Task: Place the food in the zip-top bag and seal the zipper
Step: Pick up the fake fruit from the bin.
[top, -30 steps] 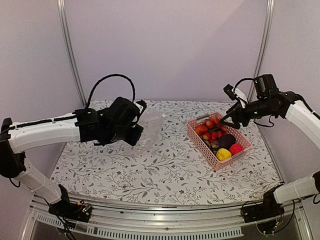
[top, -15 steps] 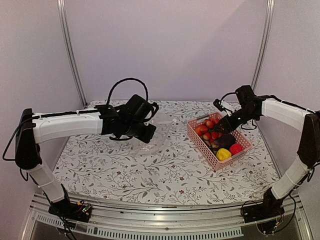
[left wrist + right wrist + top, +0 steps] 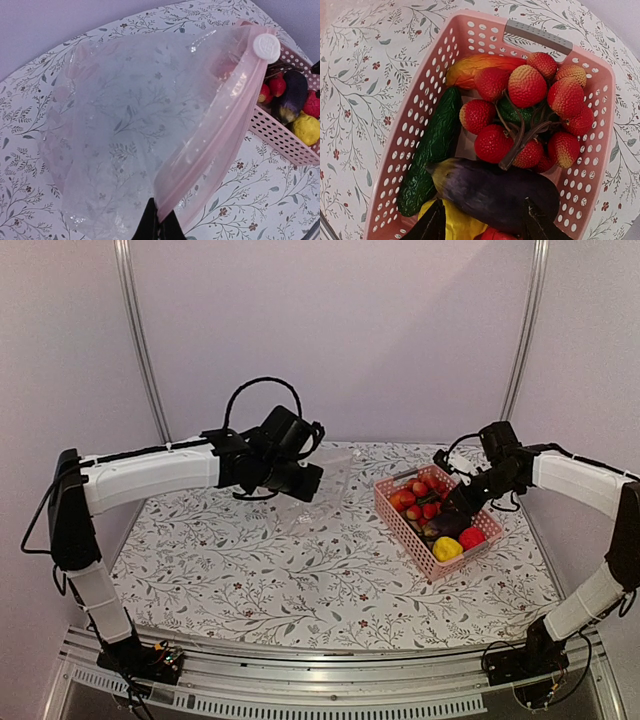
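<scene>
The left claw point(image 3: 306, 486) is pressed together on the zip-top bag point(image 3: 130, 125), pinching it at one end of the pink zipper point(image 3: 215, 130). From that pinch the zipper strip runs away to a round white slider point(image 3: 266, 47) at its far end. The clear, crinkly bag spreads out from the strip, and the floral desk point(image 3: 300, 580) shows through the film. In the overhead view the bag hangs off the left claw, to the left of the pink basket point(image 3: 436, 562) and apart from it. Whether its lower edge touches the desk cannot be told.

The right claw point(image 3: 484, 220) hangs low over the basket with its fingers spread, one dark fingertip point(image 3: 434, 224) over the yellow pepper and the other over the purple eggplant point(image 3: 495, 192). Whether either one touches it is not clear.

All the food lies in the basket:
- A long green cucumber point(image 3: 432, 150) lies along one wall.
- A bunch of red fruits point(image 3: 527, 85) on brown stems fills the end by the grey handle point(image 3: 537, 35).
- An orange-red piece point(image 3: 475, 67) sits beside the bunch.
- A yellow pepper point(image 3: 460, 225) and a red pepper point(image 3: 495, 234) peek out from under the eggplant.
</scene>
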{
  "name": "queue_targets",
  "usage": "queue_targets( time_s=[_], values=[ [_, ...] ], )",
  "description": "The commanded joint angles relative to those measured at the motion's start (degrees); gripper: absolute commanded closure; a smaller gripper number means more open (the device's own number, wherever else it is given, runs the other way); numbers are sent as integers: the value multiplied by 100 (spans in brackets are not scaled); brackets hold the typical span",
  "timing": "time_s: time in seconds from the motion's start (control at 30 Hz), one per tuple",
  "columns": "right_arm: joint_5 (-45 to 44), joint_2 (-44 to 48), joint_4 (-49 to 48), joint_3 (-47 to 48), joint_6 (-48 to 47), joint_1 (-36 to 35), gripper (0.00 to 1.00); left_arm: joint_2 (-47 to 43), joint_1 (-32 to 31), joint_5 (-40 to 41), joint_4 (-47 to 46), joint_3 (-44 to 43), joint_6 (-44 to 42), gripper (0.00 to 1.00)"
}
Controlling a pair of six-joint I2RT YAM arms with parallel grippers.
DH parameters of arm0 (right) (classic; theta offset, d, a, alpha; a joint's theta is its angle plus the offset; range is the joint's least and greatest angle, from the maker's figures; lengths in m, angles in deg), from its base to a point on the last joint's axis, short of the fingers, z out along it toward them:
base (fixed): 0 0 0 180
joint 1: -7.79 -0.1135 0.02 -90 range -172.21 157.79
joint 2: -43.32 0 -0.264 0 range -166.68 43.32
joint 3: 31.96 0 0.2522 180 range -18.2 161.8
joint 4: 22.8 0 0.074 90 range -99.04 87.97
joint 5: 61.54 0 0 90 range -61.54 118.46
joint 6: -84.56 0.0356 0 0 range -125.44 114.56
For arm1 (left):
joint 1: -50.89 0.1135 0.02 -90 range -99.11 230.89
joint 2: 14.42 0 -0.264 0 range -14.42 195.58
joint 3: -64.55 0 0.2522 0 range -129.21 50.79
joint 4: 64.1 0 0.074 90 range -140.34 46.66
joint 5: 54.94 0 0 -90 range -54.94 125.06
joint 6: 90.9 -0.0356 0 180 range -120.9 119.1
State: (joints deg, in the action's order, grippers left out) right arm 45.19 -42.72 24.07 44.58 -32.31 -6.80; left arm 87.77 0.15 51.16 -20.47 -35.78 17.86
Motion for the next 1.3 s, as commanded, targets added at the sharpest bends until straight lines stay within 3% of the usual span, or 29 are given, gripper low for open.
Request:
queue_targets(
  time_s=[0.0, 0.1, 0.27, 0.87, 1.27],
  values=[
    [-124, 430, 261, -341, -873, 79, 51, 82, 176, -183, 116, -179, 7, 100],
    [-317, 540, 481, -435, -1229, 91, 56, 84, 235, -261, 60, -165, -3, 100],
    [-52, 500, 887, -382, -1417, 90, 55, 75, 274, -274, 19, -104, -14, 100],
    [235, -411, 1132, -508, -1329, 85, 32, -331, 297, -176, -134, 337, 129, 100],
    [243, -840, 1278, -522, -1343, 39, 28, -297, 297, -246, -148, 351, 179, 100]
  ],
)
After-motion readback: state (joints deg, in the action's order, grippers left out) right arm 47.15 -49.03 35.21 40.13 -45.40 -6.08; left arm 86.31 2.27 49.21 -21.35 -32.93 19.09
